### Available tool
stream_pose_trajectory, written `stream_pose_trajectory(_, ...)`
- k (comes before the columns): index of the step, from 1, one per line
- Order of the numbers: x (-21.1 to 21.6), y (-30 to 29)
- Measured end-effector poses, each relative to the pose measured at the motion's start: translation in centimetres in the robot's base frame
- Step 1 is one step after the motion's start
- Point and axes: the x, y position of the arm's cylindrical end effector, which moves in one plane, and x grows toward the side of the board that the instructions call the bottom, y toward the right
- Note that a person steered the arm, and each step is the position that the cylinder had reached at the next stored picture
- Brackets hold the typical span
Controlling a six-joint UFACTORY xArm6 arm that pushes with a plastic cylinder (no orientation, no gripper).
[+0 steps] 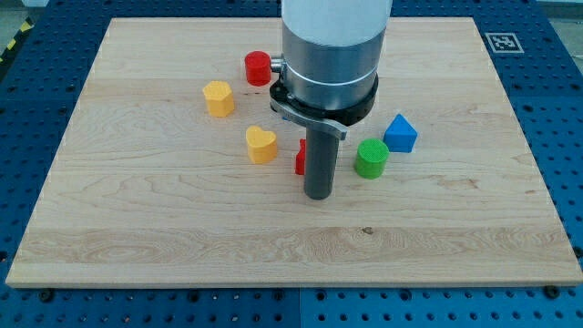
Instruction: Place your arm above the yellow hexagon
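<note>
In the camera view, the only marking is a black-and-white square tag at the top right corner of the wooden board; it carries no readable words. Seven blocks lie there: two yellow, two red, one green, two blue. The yellow hexagon sits up and to the view's left of the tip, well apart. The rod has no jaws and holds nothing. Just left of it, partly hidden, stands a red block, its shape unclear. A yellow heart lies between hexagon and tip.
</note>
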Motion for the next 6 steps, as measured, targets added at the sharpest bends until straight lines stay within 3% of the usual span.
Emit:
stream_pose_trajectory(1, 0.4, -2.2)
stream_pose_trajectory(2, 1.8, -8.7)
stream_pose_trajectory(3, -0.1, -15.5)
stream_pose_trajectory(4, -7.0, -19.6)
stream_pose_trajectory(5, -15.8, -18.5)
stream_pose_trajectory(6, -18.9, -15.9)
